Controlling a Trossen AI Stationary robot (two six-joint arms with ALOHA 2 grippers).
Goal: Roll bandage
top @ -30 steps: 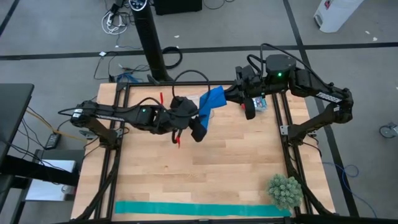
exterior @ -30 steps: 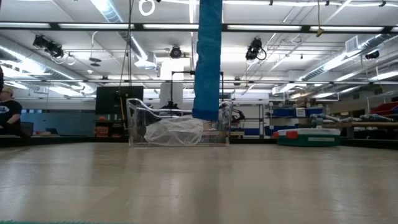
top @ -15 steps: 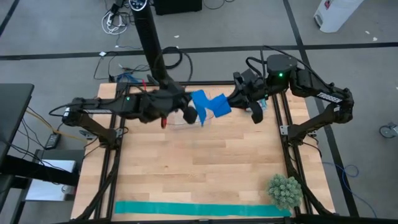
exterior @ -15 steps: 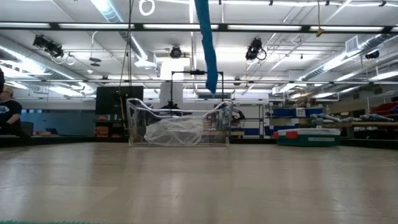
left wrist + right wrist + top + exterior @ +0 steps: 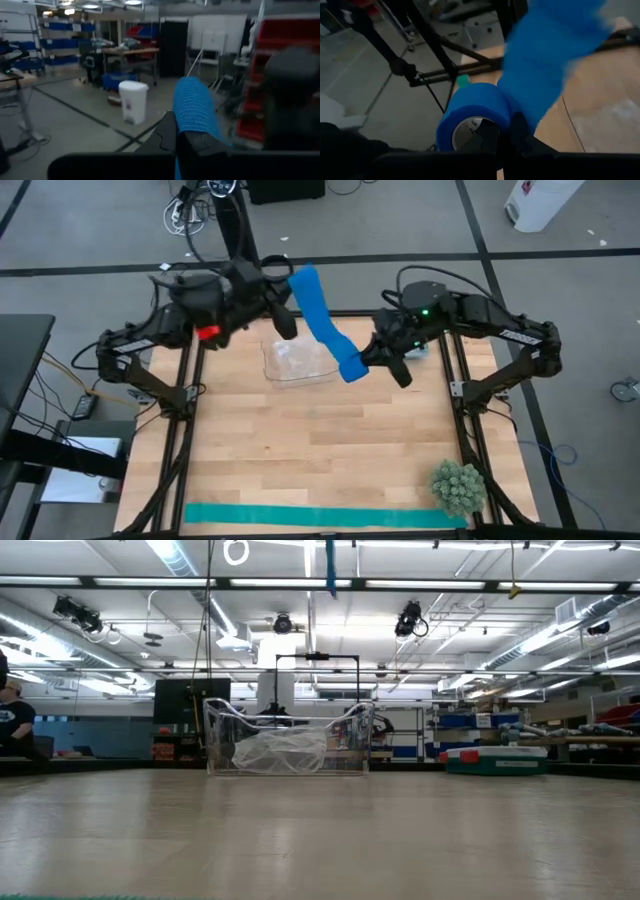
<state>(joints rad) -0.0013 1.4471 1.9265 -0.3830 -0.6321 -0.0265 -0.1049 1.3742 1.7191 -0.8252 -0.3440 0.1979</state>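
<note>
The royal-blue bandage (image 5: 322, 320) hangs in the air over the table's far part as a strip stretched between my two grippers. My left gripper (image 5: 291, 284) is raised at the far left and shut on the strip's upper end (image 5: 192, 107). My right gripper (image 5: 366, 362) is lower and to the right, shut at the small blue roll (image 5: 470, 120) with a white core, from which the strip (image 5: 555, 50) runs. In the low view only a blue tip (image 5: 330, 565) shows, at the top edge. My left gripper pinches the strip's free end (image 5: 189, 125) between its two fingers, which point about level. The strip runs on from the fingertips, lifted clear of the table and nearly straight. My right gripper holds the roll at its rim beside the white core (image 5: 479, 129). Its own fingers (image 5: 515, 134) cover the place of contact. The roll is clear of the table, and the strip leaves it toward my left gripper.
A clear plastic container (image 5: 295, 360) (image 5: 285, 740) with crumpled film stands on the far part of the table under the strip. A teal-green strip (image 5: 320, 517) lies along the near edge, a green spiky ball (image 5: 458, 487) at the near right. A person (image 5: 12, 720) sits far off.
My left gripper has taken hold of the lower end of the strip, which hung from my right gripper, and has risen toward the far left edge. The strip has swung up out of the low view and now stretches between both grippers. My right gripper has tipped a little downward.
</note>
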